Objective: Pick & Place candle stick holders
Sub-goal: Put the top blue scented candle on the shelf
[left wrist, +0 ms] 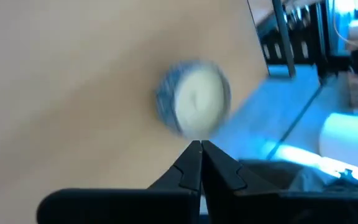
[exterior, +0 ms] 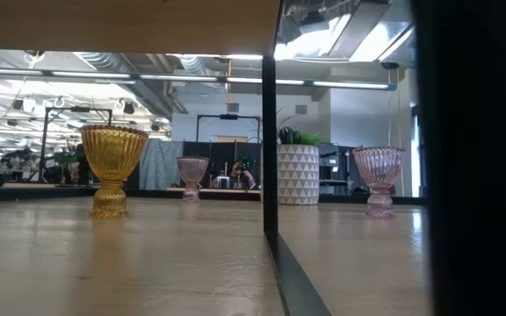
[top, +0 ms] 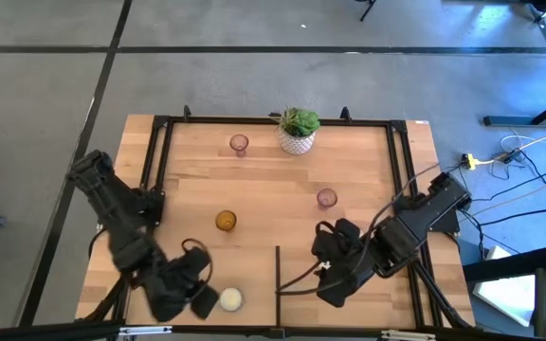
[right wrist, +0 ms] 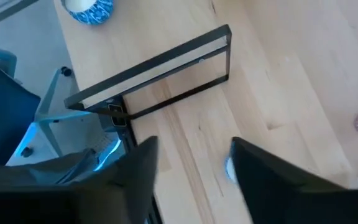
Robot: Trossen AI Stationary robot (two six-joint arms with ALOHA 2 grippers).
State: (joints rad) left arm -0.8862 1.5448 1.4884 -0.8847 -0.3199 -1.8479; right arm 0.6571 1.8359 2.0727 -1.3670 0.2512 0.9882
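Glass and ceramic holders look light, rigid, slick and breakable, best pinched across the rim. Lower left of the high view, the left tool is closed empty beside the white holder; the right tool is part-open, empty. Farther up the counter stand the amber holder and two pink holders.

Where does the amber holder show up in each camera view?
High view: amber holder, left of centre on the table.
Low view: amber holder, at left, nearest of the glass holders.
Left wrist view: not in it.
Right wrist view: not in it.
Shared landmark: plant pot, behind it to the right.
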